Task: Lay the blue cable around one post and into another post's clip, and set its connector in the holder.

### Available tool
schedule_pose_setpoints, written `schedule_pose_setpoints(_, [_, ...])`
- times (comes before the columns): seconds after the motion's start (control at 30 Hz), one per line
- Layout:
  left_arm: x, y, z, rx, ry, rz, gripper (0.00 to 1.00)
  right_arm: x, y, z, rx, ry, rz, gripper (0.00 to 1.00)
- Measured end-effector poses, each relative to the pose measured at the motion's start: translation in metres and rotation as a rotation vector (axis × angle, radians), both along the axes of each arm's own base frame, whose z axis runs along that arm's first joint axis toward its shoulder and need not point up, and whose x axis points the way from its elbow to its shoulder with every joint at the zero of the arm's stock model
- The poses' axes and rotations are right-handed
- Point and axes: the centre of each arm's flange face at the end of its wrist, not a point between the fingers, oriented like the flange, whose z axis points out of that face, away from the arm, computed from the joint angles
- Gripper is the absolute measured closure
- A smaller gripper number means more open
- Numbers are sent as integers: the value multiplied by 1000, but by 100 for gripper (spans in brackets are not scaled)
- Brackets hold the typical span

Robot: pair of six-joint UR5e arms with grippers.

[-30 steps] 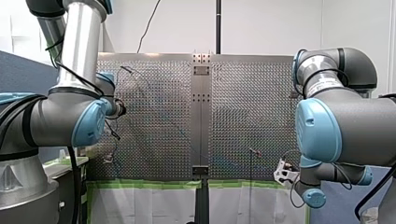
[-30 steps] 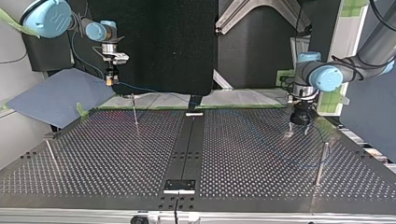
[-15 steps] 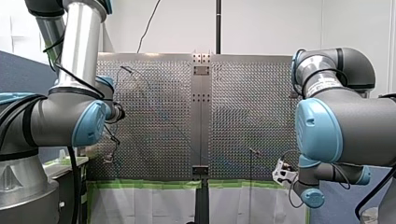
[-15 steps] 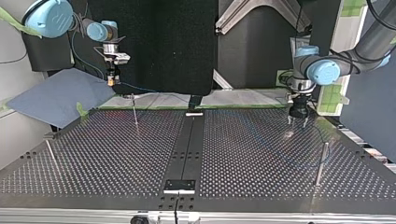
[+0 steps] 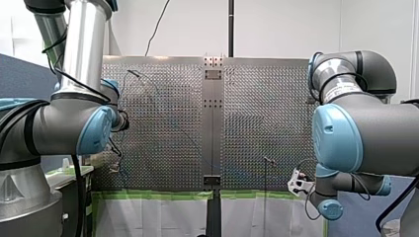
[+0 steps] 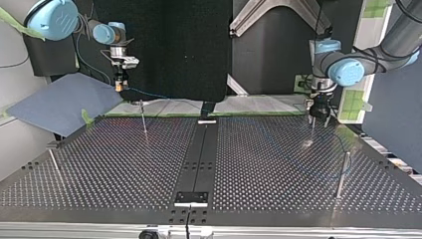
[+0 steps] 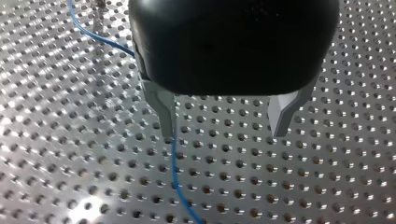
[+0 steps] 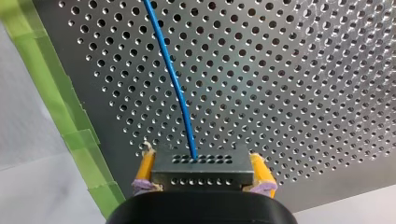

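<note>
Black left gripper (image 7: 223, 130) hangs spread wide above the perforated silver metal table (image 7: 336, 186), with the thin blue cable (image 7: 176, 172) lying beneath one finger. Yellow-padded right gripper (image 8: 201, 164) clamps the small grey perforated connector block (image 8: 201, 176), from which the cable runs out.

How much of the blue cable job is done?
The cable is around one post. In hand: my right gripper is shut on the connector, held up off the table. My left gripper is open above the blue cable, which lies on the table. Left: clipping it at the other post, then parking the connector.
</note>
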Motion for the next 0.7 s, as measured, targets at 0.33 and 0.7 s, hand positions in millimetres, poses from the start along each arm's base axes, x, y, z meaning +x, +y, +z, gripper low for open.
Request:
schedule_pose_setpoints(0.33, [4, 32, 49, 96, -28, 63, 0, 1, 1, 0, 5, 0, 2, 100])
schedule_pose_setpoints(0.7, [11, 69, 133, 233, -97, 176, 0, 3, 1, 0, 6, 0, 5, 100])
